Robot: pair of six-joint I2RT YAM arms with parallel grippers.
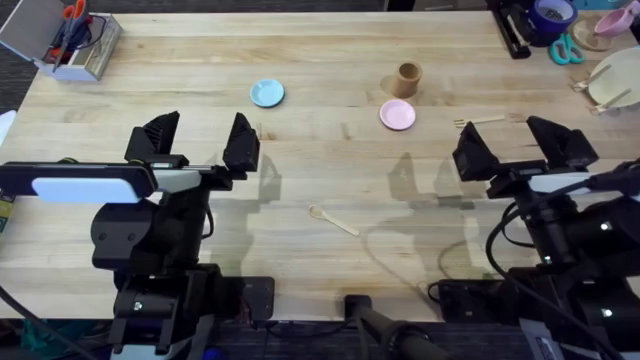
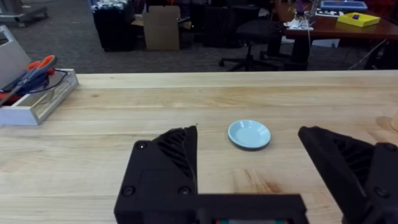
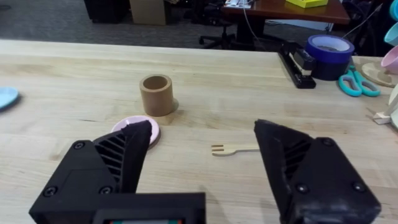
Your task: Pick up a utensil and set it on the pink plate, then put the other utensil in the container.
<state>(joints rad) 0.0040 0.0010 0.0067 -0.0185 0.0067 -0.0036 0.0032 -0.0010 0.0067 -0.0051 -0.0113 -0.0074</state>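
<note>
The pale wooden fork (image 1: 480,121) lies on the table right of the pink plate (image 1: 397,115); the right wrist view shows the fork (image 3: 233,149) just beyond my fingers, with the pink plate (image 3: 149,127) partly hidden by one of them. The brown container (image 1: 407,79) stands upright just behind the plate, also seen as the container (image 3: 156,95). The wooden spoon (image 1: 333,220) lies near the table's middle front. My right gripper (image 1: 524,146) is open, a little nearer than the fork. My left gripper (image 1: 198,141) is open at the left, holding nothing.
A light blue plate (image 1: 267,94) sits ahead of the left gripper, seen as the blue plate (image 2: 249,134). A white box of scissors (image 1: 68,40) stands at the far left corner. A stapler (image 1: 512,30), tape roll (image 1: 552,14), teal scissors (image 1: 565,50) and a cream plate (image 1: 615,80) crowd the far right.
</note>
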